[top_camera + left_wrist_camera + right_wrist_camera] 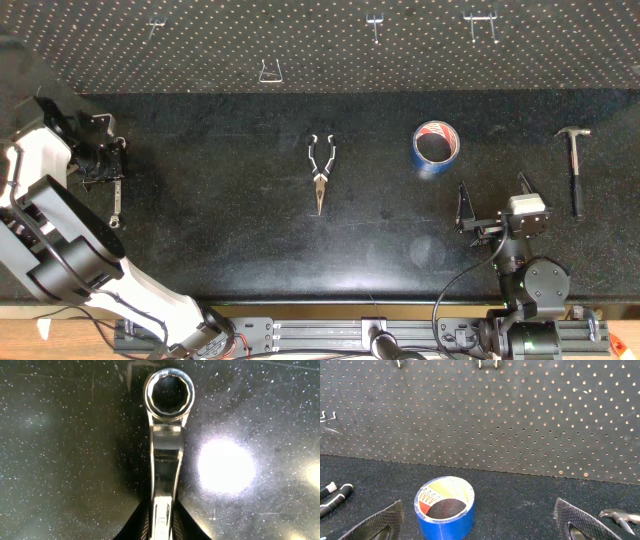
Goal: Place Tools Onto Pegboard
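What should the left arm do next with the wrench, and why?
Probably lift the wrench and carry it toward the pegboard. The left gripper looks closed on its shaft, the ring end sticks out free for hooking, and the hook nearest that arm is bare.

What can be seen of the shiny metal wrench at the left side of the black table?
The shiny silver metal wrench is slim, with a flat polished shank and a closed ring end whose inner edge is toothed. Its other, open end shows just beyond the left pincer, whose two fingers close on the shank from both sides. The wrench is over the left part of the black speckled table. Whether it rests there or is slightly lifted cannot be told.
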Tool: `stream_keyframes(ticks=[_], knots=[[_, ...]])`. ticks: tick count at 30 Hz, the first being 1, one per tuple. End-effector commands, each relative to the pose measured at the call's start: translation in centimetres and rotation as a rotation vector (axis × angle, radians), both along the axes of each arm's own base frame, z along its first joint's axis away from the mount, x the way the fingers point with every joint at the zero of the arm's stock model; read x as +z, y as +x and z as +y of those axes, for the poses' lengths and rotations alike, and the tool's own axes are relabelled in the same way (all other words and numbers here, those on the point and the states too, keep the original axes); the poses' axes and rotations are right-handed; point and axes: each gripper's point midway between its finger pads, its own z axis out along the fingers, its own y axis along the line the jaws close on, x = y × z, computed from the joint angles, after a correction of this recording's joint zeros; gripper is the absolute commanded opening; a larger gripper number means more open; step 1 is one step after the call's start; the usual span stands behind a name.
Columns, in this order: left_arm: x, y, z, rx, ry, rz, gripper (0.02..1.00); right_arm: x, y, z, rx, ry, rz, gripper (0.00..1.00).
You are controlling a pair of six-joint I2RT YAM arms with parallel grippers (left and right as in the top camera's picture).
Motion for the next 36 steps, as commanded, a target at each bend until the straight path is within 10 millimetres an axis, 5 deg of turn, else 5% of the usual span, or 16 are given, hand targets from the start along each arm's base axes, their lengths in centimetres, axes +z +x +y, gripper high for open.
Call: stream_keyframes(ticks=[1,11,16,22,26,29,36], knots=[[-0.3,0.5,0.2,-0.002,-0.010,-0.005,0.148,0.0,0.0,0.0,-0.002,-0.012,-0.002,0.976],[-0.1,0.4,0.1,-0.003,-0.011,-0.005,0.066,0.0,0.0,0.0,-0.002,-0.012,-0.002,0.976],[1.7,1.4,0.8,-0.004,0.038,-0.067,0.029,0.0,0.0,0.0,-0.002,-0.012,-0.002,0.976],[7.5,2.6,1.0,-0.012,0.108,-0.210,0.027,0.0,0.0,0.0,-0.002,-0.012,-0.002,0.976],[15.0,2.1,-1.1,0.072,0.098,-0.383,0.027,0.0,0.0,0.0,-0.002,-0.012,-0.002,0.974],[19.1,-0.2,-3.7,0.053,0.096,-0.445,0.027,0.0,0.0,0.0,-0.002,-0.012,-0.002,0.976],[20.3,-6.0,-9.0,0.032,0.099,-0.520,0.029,0.0,0.0,0.0,-0.002,-0.012,-0.002,0.976]])
